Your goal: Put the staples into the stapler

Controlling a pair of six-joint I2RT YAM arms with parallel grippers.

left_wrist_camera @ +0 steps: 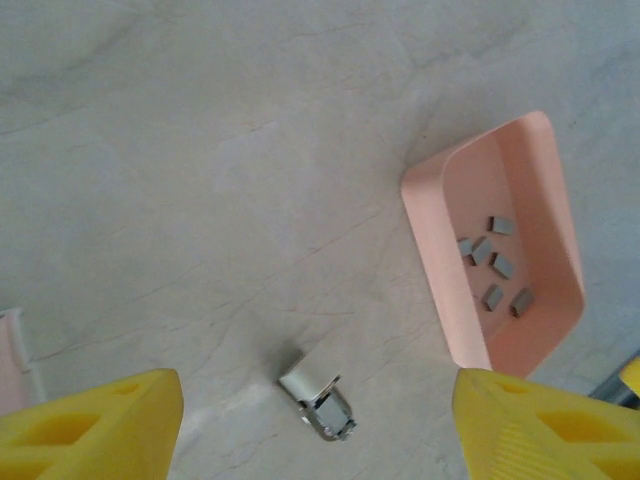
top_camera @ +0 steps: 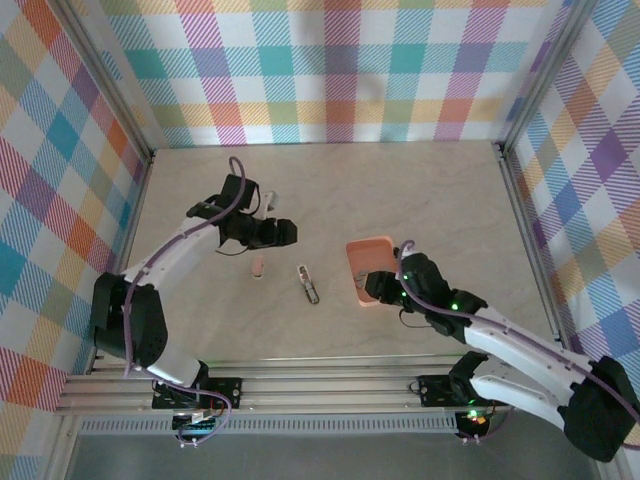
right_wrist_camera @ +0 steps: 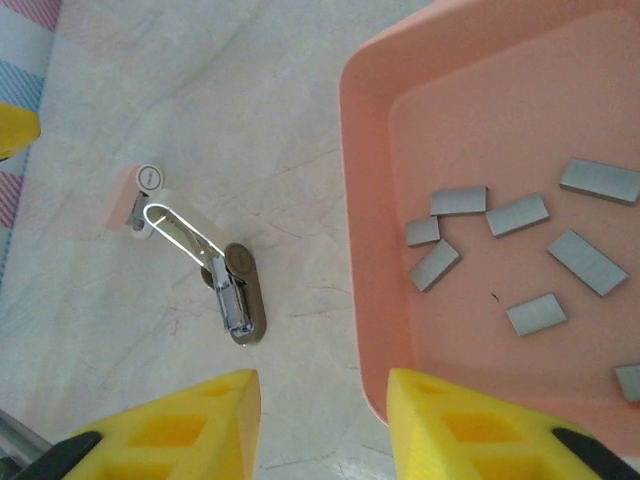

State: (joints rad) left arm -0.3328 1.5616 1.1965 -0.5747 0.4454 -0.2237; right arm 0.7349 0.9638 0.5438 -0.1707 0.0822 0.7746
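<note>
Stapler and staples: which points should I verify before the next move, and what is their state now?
1. Staples lie loose in the tray: ok.
2. Stapler on the table, apart from the tray: ok.
3. Stapler opened for loading: cannot tell.
4. Left pincer open and empty: ok.
5. Right pincer open and empty: ok.
6. A staple picked up: not ok.

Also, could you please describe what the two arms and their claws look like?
The left arm and right arm have white links and black joints, each with a lilac cable along it. The left claw and right claw have black bodies; small green lights glow near the right one. Up close, their fingers are bright yellow plastic with diamond-shaped recesses.
</note>
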